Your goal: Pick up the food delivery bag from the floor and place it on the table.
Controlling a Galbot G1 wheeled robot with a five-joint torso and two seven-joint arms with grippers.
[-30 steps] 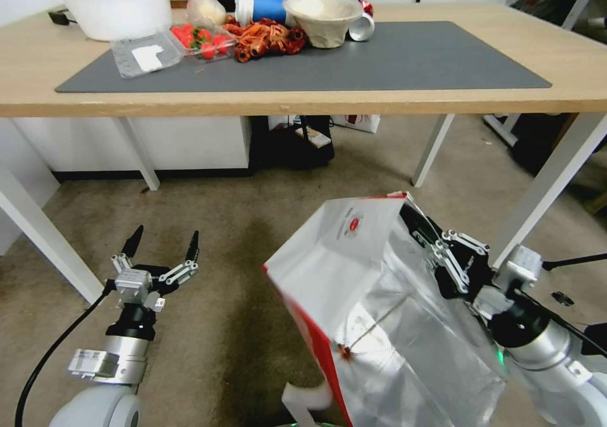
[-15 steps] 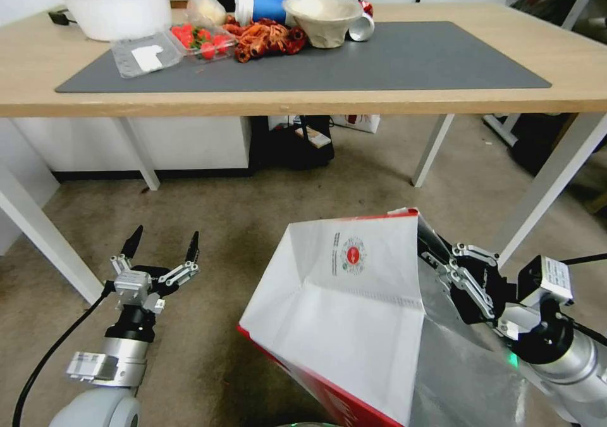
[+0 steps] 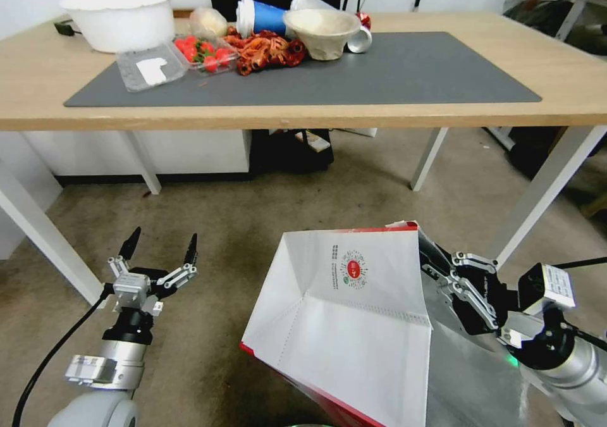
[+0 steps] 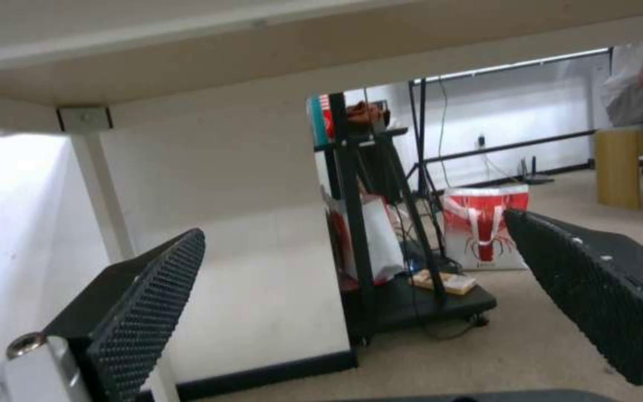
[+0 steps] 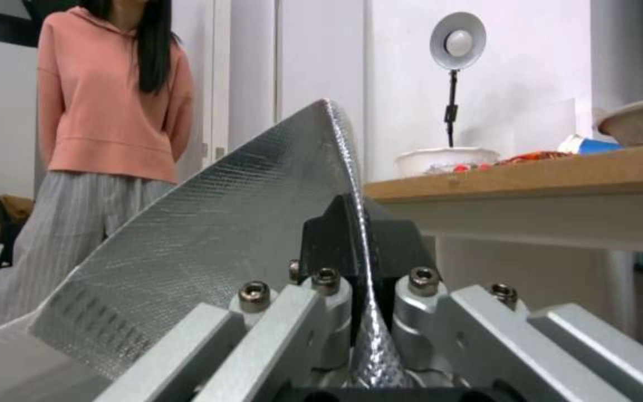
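Hovering low on the left, above the stained brownish-grey carpet floor point(image 3: 253, 224), the left gripper point(image 3: 161, 250) waits with its two black ribbed fingers point(image 4: 150, 307) spread wide and nothing between them, well short of the near edge of the big light-wood table point(image 3: 303, 114) with its dark grey mat point(image 3: 392, 66). Along the tabletop's far left edge sit a large white plastic bowl point(image 3: 118, 17), a clear punnet of strawberries point(image 3: 202, 50), a heap of red crayfish point(image 3: 264, 50) and a pale paper bowl point(image 3: 322, 30); the right half of the mat is bare. To the right, the big boxy white food delivery bag point(image 3: 344, 326) with red side panels and silver foil lining hangs tilted below the table's near edge, apparently off the carpet. The right gripper point(image 3: 436, 259) is clamped on the bag's foil-lined upper rim, the sheet pinched flat between its closed jaws in the right wrist view. I judge the bag light but floppy: its thin walls crease and sway, the foil looks slippery, and a pinch on one rim lets it swing and sag, so the strap handles or a folded edge would give a surer hold.
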